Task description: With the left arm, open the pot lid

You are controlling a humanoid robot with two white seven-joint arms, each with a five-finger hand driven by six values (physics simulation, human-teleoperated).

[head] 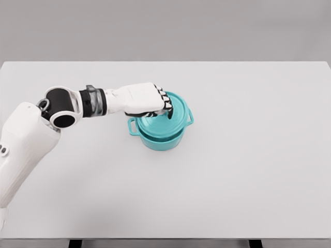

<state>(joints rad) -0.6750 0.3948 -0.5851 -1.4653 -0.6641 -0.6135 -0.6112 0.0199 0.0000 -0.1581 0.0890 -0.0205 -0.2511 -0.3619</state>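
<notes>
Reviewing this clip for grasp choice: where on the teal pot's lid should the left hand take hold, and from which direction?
Probably at the lid's center, from above: the left hand already covers that spot with fingers curled down, though any knob there is hidden. The lid is already raised and tilted above the pot, whose side handles belong to the body and would not lift the lid. The right arm is out of view.
</notes>
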